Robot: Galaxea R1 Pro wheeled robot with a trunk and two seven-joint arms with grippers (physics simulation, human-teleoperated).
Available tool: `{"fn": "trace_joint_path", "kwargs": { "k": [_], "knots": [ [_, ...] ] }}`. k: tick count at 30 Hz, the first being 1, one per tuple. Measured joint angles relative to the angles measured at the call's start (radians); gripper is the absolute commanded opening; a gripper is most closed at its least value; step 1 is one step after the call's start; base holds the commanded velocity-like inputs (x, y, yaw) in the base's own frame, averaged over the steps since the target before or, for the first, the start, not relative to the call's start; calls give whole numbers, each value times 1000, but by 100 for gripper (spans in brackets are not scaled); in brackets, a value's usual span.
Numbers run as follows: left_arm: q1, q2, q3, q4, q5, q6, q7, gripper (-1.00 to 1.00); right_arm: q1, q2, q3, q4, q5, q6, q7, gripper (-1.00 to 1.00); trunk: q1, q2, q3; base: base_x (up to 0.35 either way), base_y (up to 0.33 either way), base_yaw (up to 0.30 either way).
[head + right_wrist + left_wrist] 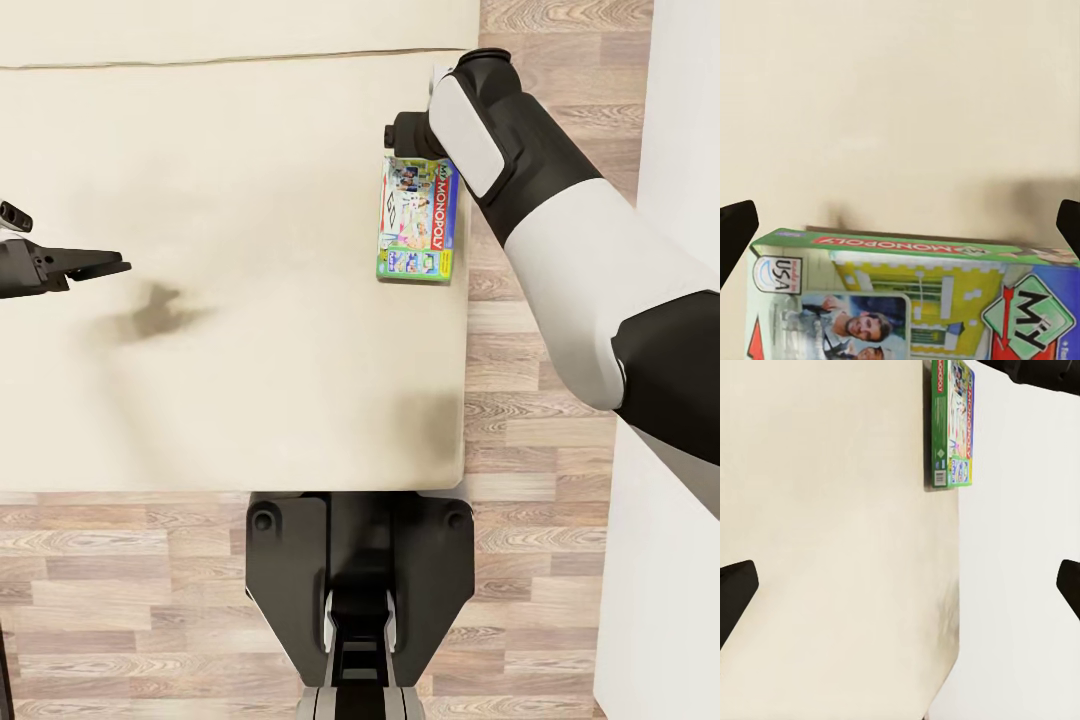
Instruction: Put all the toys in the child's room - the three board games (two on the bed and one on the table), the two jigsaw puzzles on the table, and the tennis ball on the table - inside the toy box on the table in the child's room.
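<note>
- A green-edged Monopoly board game (417, 220) is lying flat on the bed (230, 300), right at the mattress's right-hand edge as seen from the head camera, with its cover art facing up.
- The right gripper (900, 225) is hovering directly above the far end of that game box; in the right wrist view its two dark fingertips are sitting wide apart at the frame's edges, with the box between them and not yet touched.
- The right arm (560, 230), white with black joints, is reaching in from the right over the wood plank floor (520, 420) beside the bed.
- The left gripper (95, 266) is hanging over the left part of the mattress, well apart from the game; its fingers are spread apart and holding nothing, and its shadow is falling on the beige cover below.
- The left wrist view is looking across the bare mattress toward the same game box at the far edge.
- The robot's dark base (360, 590) is standing at the foot of the bed.
- Judging progress: this game is still waiting to be picked up, so it appears the right arm is lining up a grasp. No toy box, puzzles or ball are in sight here, so how much else is done cannot be told.
</note>
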Motion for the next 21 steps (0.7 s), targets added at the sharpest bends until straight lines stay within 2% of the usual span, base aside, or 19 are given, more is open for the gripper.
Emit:
{"fn": "trace_joint_path", "kwargs": {
  "k": [21],
  "knots": [
    [0,0,1,0,1,0,0,100,2,0,0,1,-1,0,2,100,0,0,0,0,0,0]
  ]
}}
